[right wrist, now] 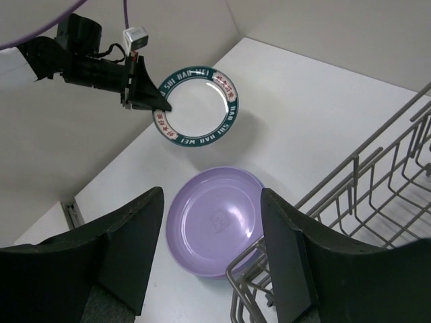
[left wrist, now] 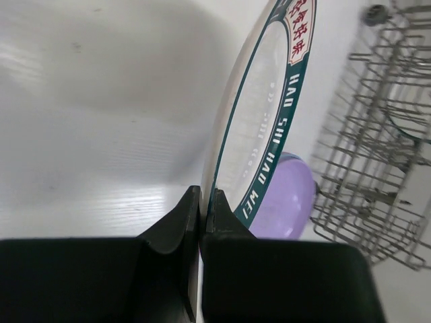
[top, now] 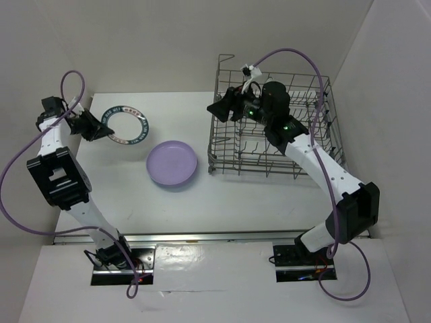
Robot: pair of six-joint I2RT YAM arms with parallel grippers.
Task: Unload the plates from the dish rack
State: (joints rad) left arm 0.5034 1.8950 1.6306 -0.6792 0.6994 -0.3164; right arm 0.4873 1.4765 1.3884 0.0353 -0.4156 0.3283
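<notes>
While my left gripper (top: 103, 128) pinches the rim of the patterned plate (top: 128, 125) at far left, 1 lilac plate (top: 172, 163) lies flat on the table (top: 236, 195). Rightward, my right gripper (top: 216, 110) hangs spread over the left edge of the dish rack (top: 269, 161).

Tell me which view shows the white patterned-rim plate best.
Right wrist: the white patterned-rim plate shows its whole face, left gripper pinching its rim. Top external shows it small; left wrist, nearly edge-on.

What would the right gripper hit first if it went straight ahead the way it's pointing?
Probably the lilac plate on the table, framed by the open right gripper. A corner wire of the dish rack lies just under that line and might be grazed.
</notes>
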